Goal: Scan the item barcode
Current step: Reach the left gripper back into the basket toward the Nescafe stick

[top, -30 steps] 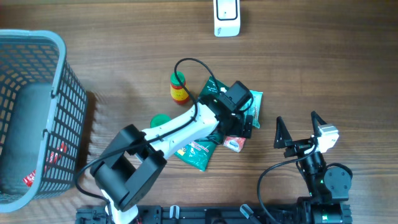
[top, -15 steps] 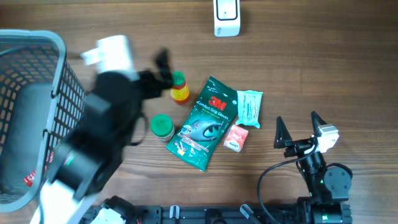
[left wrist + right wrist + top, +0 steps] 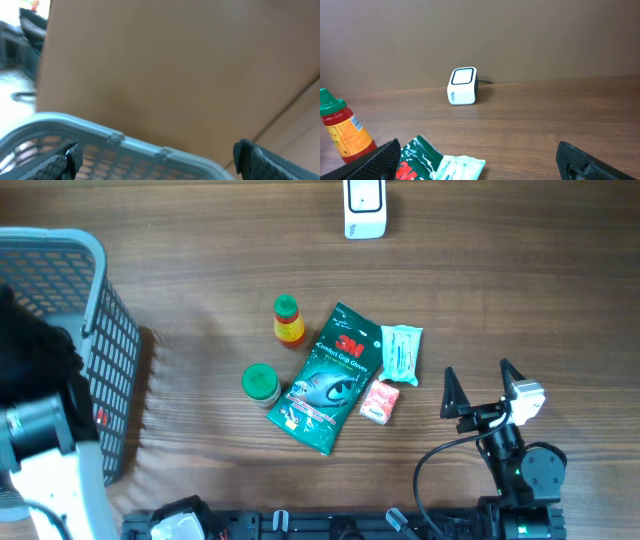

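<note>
Several items lie mid-table: a red sauce bottle (image 3: 287,321) with a green cap, a green 3M glove pack (image 3: 328,378), a pale green wipes pack (image 3: 400,355), a small pink pack (image 3: 378,401) and a green-lidded jar (image 3: 260,383). The white barcode scanner (image 3: 365,208) stands at the far edge, also in the right wrist view as the scanner (image 3: 462,86). My left arm (image 3: 35,430) hangs over the basket at the left; the left gripper (image 3: 160,160) is open and empty above the basket rim (image 3: 125,142). My right gripper (image 3: 478,372) stands open and empty to the right of the items.
A grey-blue mesh basket (image 3: 95,250) fills the left edge of the table, with a red-labelled item inside. The right wrist view shows the bottle (image 3: 342,131), glove pack (image 3: 417,160) and wipes pack (image 3: 460,168) in front of bare wood.
My left arm has swung from over the packs in the middle leftward to above the basket, jaws open and empty. The items and the right arm have stayed put.
</note>
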`<state>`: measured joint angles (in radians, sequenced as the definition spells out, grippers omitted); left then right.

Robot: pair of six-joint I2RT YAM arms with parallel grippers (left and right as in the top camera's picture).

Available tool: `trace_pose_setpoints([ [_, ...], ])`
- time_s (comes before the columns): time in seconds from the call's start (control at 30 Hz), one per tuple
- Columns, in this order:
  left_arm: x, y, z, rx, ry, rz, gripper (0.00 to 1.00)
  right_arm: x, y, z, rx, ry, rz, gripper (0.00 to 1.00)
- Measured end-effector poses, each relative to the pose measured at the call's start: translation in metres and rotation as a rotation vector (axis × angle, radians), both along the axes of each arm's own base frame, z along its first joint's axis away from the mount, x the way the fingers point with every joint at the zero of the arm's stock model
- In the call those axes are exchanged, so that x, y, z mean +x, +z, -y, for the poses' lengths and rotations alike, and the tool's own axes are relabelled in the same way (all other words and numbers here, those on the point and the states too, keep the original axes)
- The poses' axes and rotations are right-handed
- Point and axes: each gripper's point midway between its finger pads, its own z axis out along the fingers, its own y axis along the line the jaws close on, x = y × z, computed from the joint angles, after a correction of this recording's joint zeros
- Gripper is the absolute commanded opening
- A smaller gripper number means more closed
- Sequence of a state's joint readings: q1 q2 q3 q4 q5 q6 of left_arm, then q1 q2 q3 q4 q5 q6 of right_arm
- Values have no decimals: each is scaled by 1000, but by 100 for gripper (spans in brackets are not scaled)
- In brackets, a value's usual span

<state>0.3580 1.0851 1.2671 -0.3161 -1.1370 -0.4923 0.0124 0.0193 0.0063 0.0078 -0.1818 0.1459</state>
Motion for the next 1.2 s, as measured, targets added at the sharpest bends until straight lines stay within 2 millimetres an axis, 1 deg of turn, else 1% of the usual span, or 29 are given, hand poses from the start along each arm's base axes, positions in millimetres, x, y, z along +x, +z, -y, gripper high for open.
trace_pose_setpoints([
  [0.03, 6, -25, -10, -64, -5, -87, 100, 0, 0, 0, 0, 0, 0, 100],
  [0.07, 9, -62, -25, -167, -13, -157, 100, 0, 0, 0, 0, 0, 0, 100],
  [0.1, 11, -83, -32, -236, -26, -166, 100, 0, 0, 0, 0, 0, -1, 100],
  [0.17, 11, -129, -47, -404, -33, -121, 100, 0, 0, 0, 0, 0, 0, 100],
  [0.2, 8, -153, -54, -511, -22, -41, 100, 0, 0, 0, 0, 0, 0, 100],
  [0.23, 4, -169, -57, -596, -7, 38, 100, 0, 0, 0, 0, 0, 0, 100],
  [0.3, -6, -190, -62, -710, 39, 156, 100, 0, 0, 0, 0, 0, 0, 100],
  [0.37, -15, -213, -62, -820, 116, 261, 100, 0, 0, 0, 0, 0, 0, 100],
  [0.43, -26, -243, -51, -955, 265, 371, 100, 0, 0, 0, 0, 0, -1, 100],
  [0.47, -28, -252, -49, -986, 312, 404, 98, 0, 0, 0, 0, 0, 0, 100],
  [0.5, -28, -262, -45, -1022, 358, 432, 93, 0, 0, 0, 0, 0, 0, 100],
  [0.53, -28, -272, -42, -1058, 397, 440, 93, 0, 0, 0, 0, 0, -1, 100],
  [0.63, -33, -300, -30, -1151, 489, 389, 100, 0, 0, 0, 0, 0, -1, 100],
  [0.73, -36, -322, -27, -1201, 545, 340, 100, 0, 0, 0, 0, 0, 0, 100],
  [0.83, -40, -351, -22, -1254, 605, 270, 99, 0, 0, 0, 0, 0, 0, 100],
  [0.9, -46, -374, -13, -1303, 650, 208, 99, 0, 0, 0, 0, 0, -1, 100],
  [0.93, -47, -379, -11, -1314, 658, 198, 98, 0, 0, 0, 0, 0, 0, 99],
  [1.0, -52, -396, -2, -1352, 684, 162, 97, 0, 0, 0, 0, 0, -1, 100],
  [1.03, -55, -402, 1, -1356, 693, 152, 91, 0, 0, 0, 0, 0, -1, 100],
  [1.07, -53, -404, -1, -1341, 682, 172, 80, 0, 0, 0, 0, 0, 0, 100],
  [1.1, -52, -406, -4, -1319, 668, 193, 58, 0, 0, 0, 0, 0, 0, 100],
  [1.13, -51, -409, -8, -1288, 652, 224, 43, 0, 0, 0, 0, 0, 0, 100],
  [1.2, -53, -411, -9, -1266, 646, 238, 17, 0, 0, 0, 0, 0, -1, 100],
])
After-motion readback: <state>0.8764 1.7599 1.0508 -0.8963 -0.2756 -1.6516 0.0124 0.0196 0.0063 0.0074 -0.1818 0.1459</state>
